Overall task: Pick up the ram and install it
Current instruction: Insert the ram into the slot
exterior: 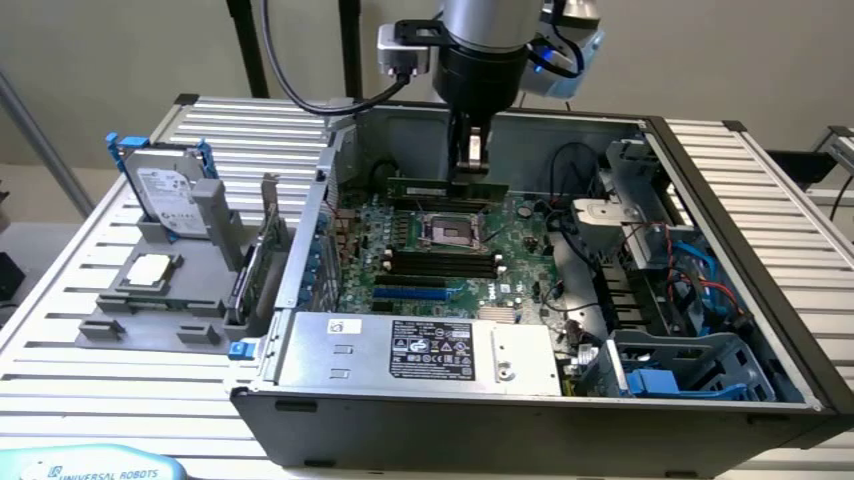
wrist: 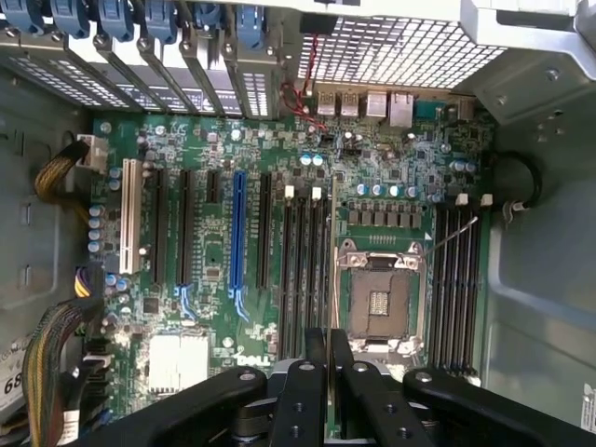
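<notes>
Exterior view: my gripper is pinched tight on the ram, holding it level above the motherboard — long edge down, I judge, so it can meet a slot. It hangs just beyond the CPU socket — not yet seated.

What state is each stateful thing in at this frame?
ram: gripped, over the motherboard, not seated.
gripper: shut on the ram.
memory slots: empty.
CPU socket: uncovered, no cooler.
computer case: side open.
hard drive: upright in a stand outside the case.
</notes>
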